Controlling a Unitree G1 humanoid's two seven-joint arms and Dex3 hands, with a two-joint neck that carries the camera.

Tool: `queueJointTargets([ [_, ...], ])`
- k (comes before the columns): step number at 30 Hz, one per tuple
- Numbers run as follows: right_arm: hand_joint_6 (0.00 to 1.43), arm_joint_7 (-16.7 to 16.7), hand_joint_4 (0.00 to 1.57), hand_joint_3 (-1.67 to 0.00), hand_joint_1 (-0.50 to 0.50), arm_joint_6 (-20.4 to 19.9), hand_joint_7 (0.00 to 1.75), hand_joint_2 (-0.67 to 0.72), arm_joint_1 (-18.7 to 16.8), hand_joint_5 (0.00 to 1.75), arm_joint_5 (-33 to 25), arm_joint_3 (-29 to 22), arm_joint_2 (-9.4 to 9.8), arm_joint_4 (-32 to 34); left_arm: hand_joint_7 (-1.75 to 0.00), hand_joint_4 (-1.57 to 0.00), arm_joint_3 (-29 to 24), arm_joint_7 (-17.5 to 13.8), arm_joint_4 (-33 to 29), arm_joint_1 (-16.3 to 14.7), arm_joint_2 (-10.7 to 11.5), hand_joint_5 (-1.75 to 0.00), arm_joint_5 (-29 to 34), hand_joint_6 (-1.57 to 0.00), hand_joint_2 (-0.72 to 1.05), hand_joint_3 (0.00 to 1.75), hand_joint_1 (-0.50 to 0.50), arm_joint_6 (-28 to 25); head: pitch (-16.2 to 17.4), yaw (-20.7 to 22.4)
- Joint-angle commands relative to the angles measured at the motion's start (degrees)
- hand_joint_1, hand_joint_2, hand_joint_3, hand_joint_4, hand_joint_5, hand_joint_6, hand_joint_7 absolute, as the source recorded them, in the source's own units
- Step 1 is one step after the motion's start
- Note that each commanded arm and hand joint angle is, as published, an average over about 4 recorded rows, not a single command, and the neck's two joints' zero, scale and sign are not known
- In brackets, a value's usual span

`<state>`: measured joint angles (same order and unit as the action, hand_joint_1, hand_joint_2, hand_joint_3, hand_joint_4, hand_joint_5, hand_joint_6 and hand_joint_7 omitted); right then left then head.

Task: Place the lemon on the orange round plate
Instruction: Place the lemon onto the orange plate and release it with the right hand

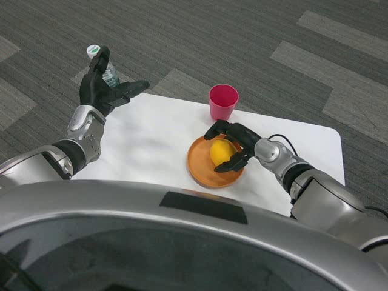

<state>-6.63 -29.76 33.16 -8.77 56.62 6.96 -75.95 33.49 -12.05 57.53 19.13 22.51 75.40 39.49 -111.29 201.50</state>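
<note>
Lemon [222, 151]: lying on the plate [200, 171], centre frame
Right hand [233, 145]: fingers curling around lemon, gripping it from the right
Left hand [104, 88]: upper left, open, well apart
Nearer: right

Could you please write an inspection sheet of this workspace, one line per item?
Surface: white table, on grey carpet.
Job's things: lemon lies on the orange round plate.
Clutter: pink cup upright behind the plate; clear bottle with white cap at the far left corner.
Hands: right hand curled around the lemon; left hand raised, fingers spread, in front of the bottle.
Cables: thin black cable on the right forearm.
Surroundings: carpet floor only.
</note>
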Motion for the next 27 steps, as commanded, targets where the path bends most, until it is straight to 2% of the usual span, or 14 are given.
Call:
queueJointTargets([
  [1,0.03,0.12,0.00,-0.16,0.19,0.45,0.79,0.15,1.39,1.16,-0.37,-0.02,0.11,-0.07,0.00,-0.30,0.08,0.10,0.39,0.16,0.43,0.00,0.28,0.00,0.16,0.09,0.50,-0.38,-0.13,0.36],
  [2,0.03,0.12,0.00,-0.12,0.22,0.47,0.77,0.27,1.39,1.14,-0.37,-0.02,0.09,-0.07,0.00,-0.30,0.11,0.10,0.48,0.21,0.43,0.00,0.28,0.00,0.16,0.09,0.50,-0.38,-0.17,0.48],
  [5,0.03,0.12,0.00,-0.08,0.25,0.47,0.77,0.34,1.39,1.07,-0.37,-0.02,0.07,-0.07,0.00,-0.30,0.17,0.10,0.81,0.29,0.43,0.00,0.34,0.00,0.16,0.09,0.50,-0.45,-0.35,0.75],
  [8,0.03,0.12,0.00,-0.08,0.25,0.40,0.77,0.34,1.39,1.07,-0.37,-0.15,0.07,-0.07,0.00,-0.30,0.17,0.10,1.01,0.29,0.43,0.00,0.36,0.00,0.16,0.09,0.50,-0.47,-0.47,0.99],
  [12,0.02,0.21,0.00,-0.08,0.23,-0.08,0.61,0.34,0.86,1.07,-0.81,-1.07,0.11,0.45,0.00,-0.30,0.17,0.10,1.27,0.29,0.43,0.00,0.45,0.00,0.16,0.09,0.50,-0.47,-0.66,1.21],
  [18,0.00,-0.40,0.00,-0.08,0.21,-0.78,0.49,0.34,-1.60,0.97,-0.41,-3.58,1.12,2.61,0.00,-0.31,0.13,0.10,1.49,0.29,0.43,0.00,0.54,0.00,0.21,0.09,0.50,-0.47,-0.96,0.97],
  [20,0.00,-0.40,0.00,-0.08,0.21,-1.53,0.45,0.31,-2.61,0.97,-0.24,-4.54,1.30,3.53,0.00,-0.32,0.17,0.10,1.71,0.34,0.43,0.00,0.58,0.00,0.16,0.09,0.50,-0.47,-1.07,0.87],
  [24,0.00,-0.36,0.00,-0.08,0.24,-3.20,0.35,0.27,-4.85,0.90,-0.10,-7.66,2.05,6.87,0.00,-0.32,0.17,0.10,1.84,0.43,0.43,0.00,0.63,0.00,0.21,0.09,0.50,-0.47,-1.20,0.90],
  [27,0.00,-0.38,0.00,-0.08,0.25,-3.77,0.35,0.22,-7.01,0.87,-0.04,-10.76,2.77,10.23,0.00,-0.34,0.17,0.10,1.95,0.47,0.41,0.00,0.63,0.00,0.18,0.09,0.50,-0.47,-1.29,0.78],
])
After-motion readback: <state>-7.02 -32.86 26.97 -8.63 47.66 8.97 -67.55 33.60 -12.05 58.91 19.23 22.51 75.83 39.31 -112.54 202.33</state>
